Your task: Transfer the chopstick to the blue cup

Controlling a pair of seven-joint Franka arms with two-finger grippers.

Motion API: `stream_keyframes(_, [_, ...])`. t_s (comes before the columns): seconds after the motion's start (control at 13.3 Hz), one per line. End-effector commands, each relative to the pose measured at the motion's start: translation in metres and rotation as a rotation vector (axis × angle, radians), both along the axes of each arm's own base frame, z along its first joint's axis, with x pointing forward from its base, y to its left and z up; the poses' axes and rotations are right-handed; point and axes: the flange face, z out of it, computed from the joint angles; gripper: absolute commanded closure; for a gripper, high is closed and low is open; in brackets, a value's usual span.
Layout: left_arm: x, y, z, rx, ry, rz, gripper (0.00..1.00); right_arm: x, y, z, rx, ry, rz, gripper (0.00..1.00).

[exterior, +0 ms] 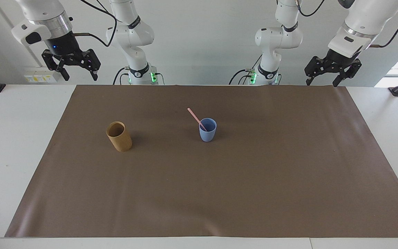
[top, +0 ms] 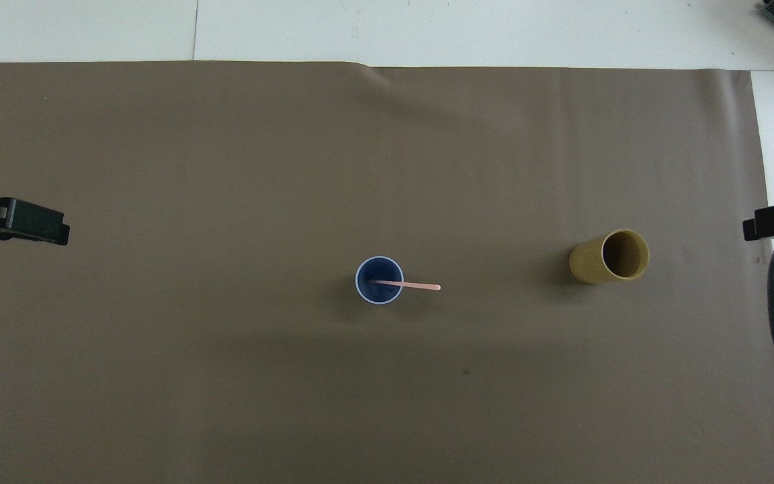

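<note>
Already, from my remote station, the job looks done: the thin pale-pink chopstick [exterior: 195, 118] stands slanted in the small matte light-blue cup [exterior: 207, 130], its lower end inside and its upper end leaning over the rim toward the right arm's end of the tabletop [exterior: 19, 145]. That cup sits upright near the middle of the brown paper mat [exterior: 254, 180]. The taller tan-brown cylindrical cup [exterior: 119, 136] stands well apart from it, toward the right arm's end, and I see nothing in it.

My left gripper [exterior: 324, 81] hangs high over the mat's edge by its own base, jaws wide and holding nothing. My right gripper [exterior: 79, 74] hangs high at its own end, jaws also wide and empty; both arms wait.

I judge nothing is left except parking the arms, provided the chopstick does not tip out.
</note>
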Motion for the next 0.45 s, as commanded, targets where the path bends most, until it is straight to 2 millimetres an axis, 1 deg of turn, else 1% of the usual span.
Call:
stream_keyframes(0.0, [-0.0043, 0.0046, 0.0036, -0.001, 0.008, -0.009, 0.0, -0.0057, -0.0016, 0.0011, -0.014, 0.002, 0.011, 0.0])
stream_keyframes(0.38, [-0.0046, 0.0046, 0.0033, 0.0, 0.011, -0.01, 0.0, -0.0057, -0.0026, 0.0004, -0.016, 0.004, 0.011, 0.0])
